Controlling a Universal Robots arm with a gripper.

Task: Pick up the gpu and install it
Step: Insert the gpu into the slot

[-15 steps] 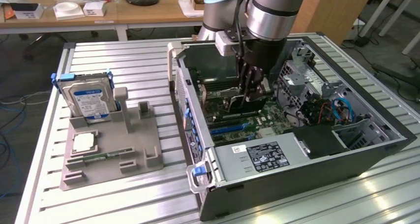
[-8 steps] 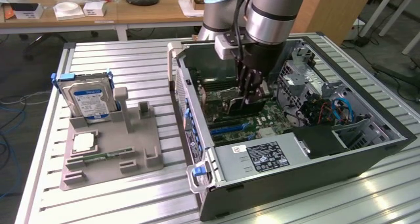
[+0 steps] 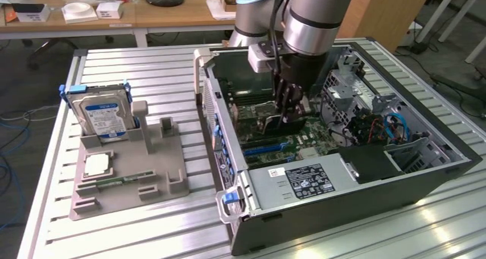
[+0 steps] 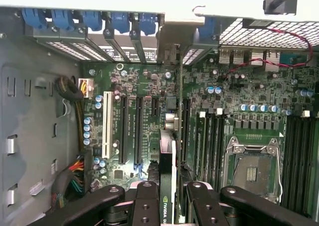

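- Exterior view: gripper lowered inside open computer case, directly over motherboard; fingers clamped on gpu, held edge-on as a dark card between them.
- Exterior view: card's lower edge close to the board, contact with a slot not discernible. Long axis judged roughly parallel to the blue slots below; bracket end not discernible.
- Exterior view: hard drive upright in grey parts holder at the exterior view's left, well apart from the case.
- Wrist view: gpu seen edge-on as a slim strip running away from gripper toward the case's rear wall, pale bracket at the far end near the slot covers.
- Wrist view: card standing just beside long black expansion slots; empty CPU socket well off to one side.
- Judgement on the step in hand: card best kept vertical and parallel to the chosen slot, bracket end aligned with the rear opening, descent straight and even; any tilt risks missing the slot or jamming the edge connector.
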